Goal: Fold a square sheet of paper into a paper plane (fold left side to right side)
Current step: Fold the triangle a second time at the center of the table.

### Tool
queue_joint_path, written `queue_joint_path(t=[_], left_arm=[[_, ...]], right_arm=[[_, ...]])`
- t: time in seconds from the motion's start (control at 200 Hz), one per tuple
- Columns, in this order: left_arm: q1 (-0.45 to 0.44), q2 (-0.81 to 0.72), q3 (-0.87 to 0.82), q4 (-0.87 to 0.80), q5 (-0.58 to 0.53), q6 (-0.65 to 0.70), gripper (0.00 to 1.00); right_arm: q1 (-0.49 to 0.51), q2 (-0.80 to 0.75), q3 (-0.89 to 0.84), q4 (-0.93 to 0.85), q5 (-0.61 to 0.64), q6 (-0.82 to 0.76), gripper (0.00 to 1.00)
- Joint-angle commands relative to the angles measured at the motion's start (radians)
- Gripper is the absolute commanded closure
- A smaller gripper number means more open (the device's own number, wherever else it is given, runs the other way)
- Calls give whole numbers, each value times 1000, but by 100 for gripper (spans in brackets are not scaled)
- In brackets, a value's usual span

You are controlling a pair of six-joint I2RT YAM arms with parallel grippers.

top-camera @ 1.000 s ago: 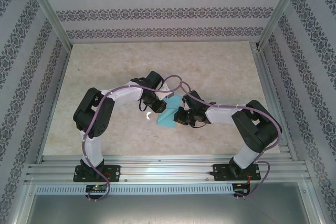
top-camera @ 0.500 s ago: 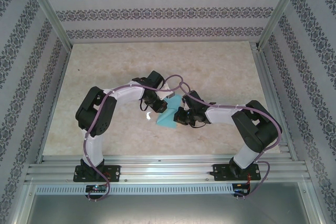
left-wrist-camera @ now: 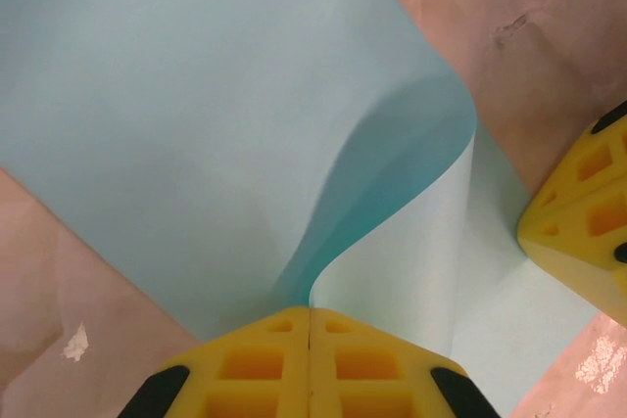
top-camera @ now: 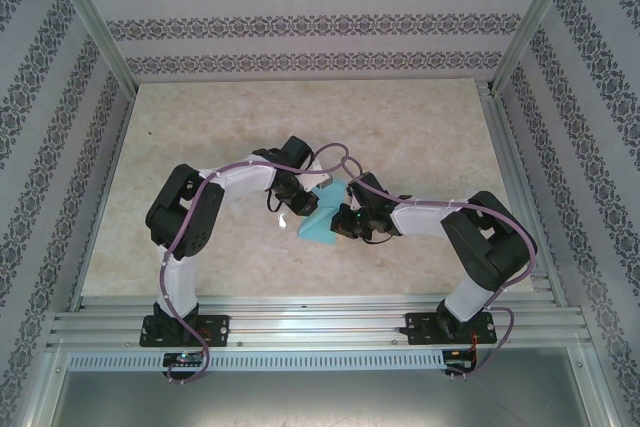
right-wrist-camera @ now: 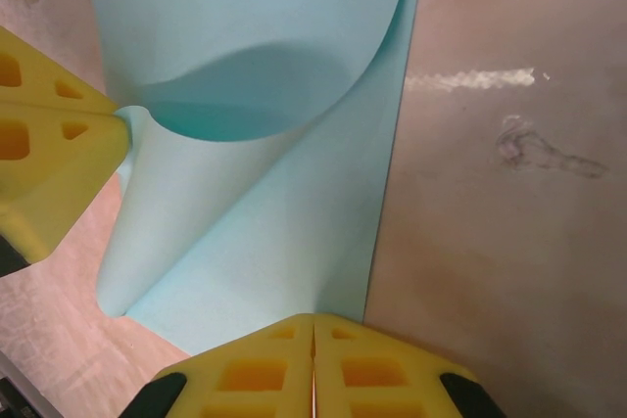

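Note:
The square sheet of paper (top-camera: 322,213) is light-blue and lies mid-table between both arms. My left gripper (left-wrist-camera: 311,315) is shut on one edge of the sheet (left-wrist-camera: 196,124); that edge is lifted and curls over the flat part. In the top view the left gripper (top-camera: 300,205) sits at the paper's left side. My right gripper (right-wrist-camera: 313,320) is shut, and its closed tips rest on the flat part of the sheet (right-wrist-camera: 265,232) close to its right edge. The left gripper's yellow fingers (right-wrist-camera: 49,163) hold the curled corner at the left of the right wrist view. No paper plane shape shows.
The beige marbled tabletop (top-camera: 420,137) surrounds the paper, bounded by patterned walls and an aluminium frame rail (top-camera: 320,322) at the near edge. The right gripper's yellow finger (left-wrist-camera: 578,222) stands close beside the lifted flap. Purple cables (top-camera: 340,162) loop above both wrists.
The left arm's elbow has shifted slightly to the right and the lifted paper edge has hardly moved. The right arm has stayed put.

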Motion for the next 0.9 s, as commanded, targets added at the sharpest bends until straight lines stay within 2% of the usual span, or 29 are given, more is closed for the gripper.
queue_joint_path(t=[0.0,0.894], left_arm=[[12,14,16,6,-33,14,95],[11,38,31,27,-30,0,94]], right_arm=[[14,25,1,-58,25,-21,92],[16,30,-3,-51,21,-17,91]])
